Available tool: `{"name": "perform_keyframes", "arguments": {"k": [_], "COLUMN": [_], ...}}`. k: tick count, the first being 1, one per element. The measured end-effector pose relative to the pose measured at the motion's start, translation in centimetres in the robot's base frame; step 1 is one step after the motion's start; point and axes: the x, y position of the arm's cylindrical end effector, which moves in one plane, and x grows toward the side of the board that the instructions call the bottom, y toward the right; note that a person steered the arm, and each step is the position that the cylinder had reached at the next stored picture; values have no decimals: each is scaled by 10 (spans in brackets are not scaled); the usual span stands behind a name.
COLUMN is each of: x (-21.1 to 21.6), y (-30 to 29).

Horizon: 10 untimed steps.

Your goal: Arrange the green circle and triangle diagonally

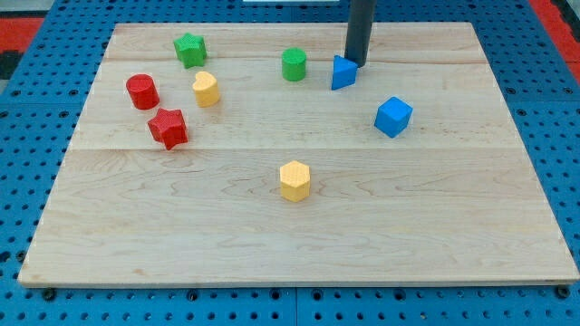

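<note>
The green circle [293, 64] stands near the view's top, a little right of centre. The blue triangle [342, 72] stands just to its right, with a small gap between them. My tip [354, 62] is at the triangle's upper right edge, touching or almost touching it. The rod rises straight up out of the view's top.
A green star [190, 50] is at the upper left. A red circle [142, 91], a red star [168, 127] and a yellow block [206, 89] stand at the left. A blue cube [393, 116] is at the right. A yellow hexagon [294, 180] is near the centre.
</note>
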Motion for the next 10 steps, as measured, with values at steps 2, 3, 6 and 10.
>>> {"name": "perform_keyframes", "arguments": {"k": [2, 3, 6, 10], "x": [28, 52, 102, 9], "y": [9, -4, -101, -78]}}
